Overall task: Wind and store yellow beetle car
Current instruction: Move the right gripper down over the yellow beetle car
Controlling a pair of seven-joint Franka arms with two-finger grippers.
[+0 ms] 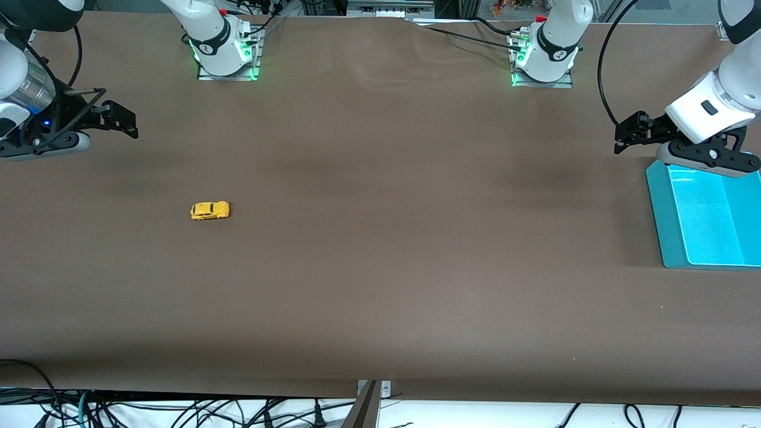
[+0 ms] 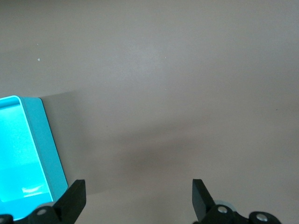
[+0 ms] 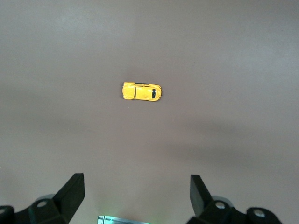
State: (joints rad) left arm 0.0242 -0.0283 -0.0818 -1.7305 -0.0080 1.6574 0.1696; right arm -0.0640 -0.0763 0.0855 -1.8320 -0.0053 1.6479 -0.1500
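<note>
Right tool (image 1: 128,122) hangs spread wide and empty at the upper left of the front frame, over bare worktop (image 1: 380,267). The yellow beetle car (image 1: 210,210) sits on its wheels left of centre there: tiny, rounded, glossy yellow, dark windows, alone on the matte brown surface toward the right arm's end. Left tool (image 1: 624,135), at the upper right, is spread just as wide, gripping nothing, above the edge of a smooth turquoise bin (image 1: 660,220).

Brown table (image 1: 380,267): yellow beetle car (image 1: 210,210), teal bin (image 1: 660,220)
</note>
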